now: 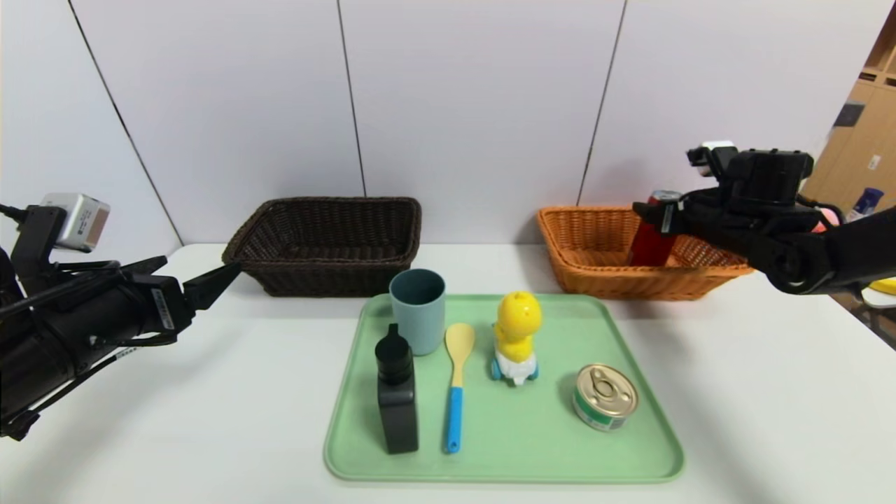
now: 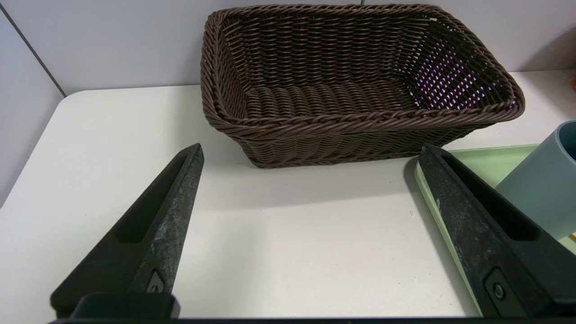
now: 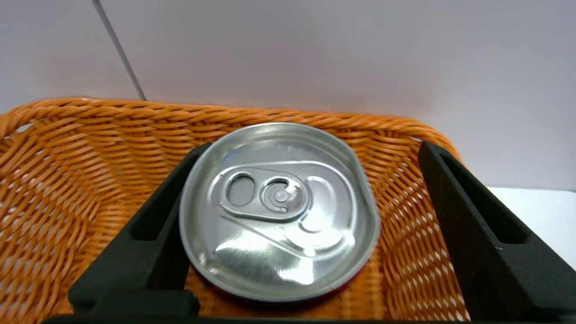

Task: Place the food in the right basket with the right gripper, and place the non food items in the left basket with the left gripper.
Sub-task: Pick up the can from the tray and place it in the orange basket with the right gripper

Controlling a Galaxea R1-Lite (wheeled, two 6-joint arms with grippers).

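The red drink can [image 1: 651, 241] stands upright inside the orange right basket [image 1: 595, 273]. My right gripper [image 1: 656, 210] is open around its silver top [image 3: 279, 211]; one finger lies close along the can and a wide gap shows at the other. The round tin [image 1: 605, 397], grey-blue cup [image 1: 418, 311], black bottle [image 1: 397, 399], blue-handled spoon [image 1: 456, 385] and yellow duck [image 1: 516, 336] sit on the green tray [image 1: 630, 448]. My left gripper [image 1: 199, 269] hangs open and empty over the table, in front of the dark brown left basket [image 1: 329, 273].
Both baskets stand against the back wall behind the tray. In the left wrist view the dark basket [image 2: 360, 121] holds nothing, and the tray's corner [image 2: 477, 157] and the cup [image 2: 544, 189] lie by one finger. Shelving stands off the table's right side.
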